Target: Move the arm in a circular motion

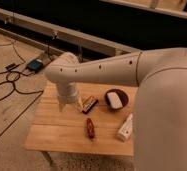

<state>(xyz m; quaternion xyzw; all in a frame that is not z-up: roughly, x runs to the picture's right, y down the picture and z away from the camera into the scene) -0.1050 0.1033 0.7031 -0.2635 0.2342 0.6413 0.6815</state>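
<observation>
Speckled floor [7, 135] is seen on the left, crossed by black cables [2, 87] that are run toward a small blue box [35, 65], and a dark wall with a pale rail [87, 37] is seen behind. A low wooden table [52, 135] is set in the middle. The right side of the view is filled by the arm [112, 70], whose very thick cream segment is seen in the foreground. From it a slimmer segment, dotted with small dark screw holes, is stretched leftward over the table's far edge to a rounded joint. At that joint the arm is bent sharply, and a short segment is pointed straight down toward the tabletop. The gripper [69, 104] is carried at the lower end of that segment, well above the left-centre part of the table; whether it is released or clenched cannot be told. A bar [90, 104] in a dark and orange wrapper is laid just right of the gripper. A dark bowl [107, 97] with a white object inside is placed farther right, near the far edge. A reddish-brown packet [90, 128] is laid nearer the front edge, and a white bottle [125, 129] is laid to its right, close beside the thick segment.
</observation>
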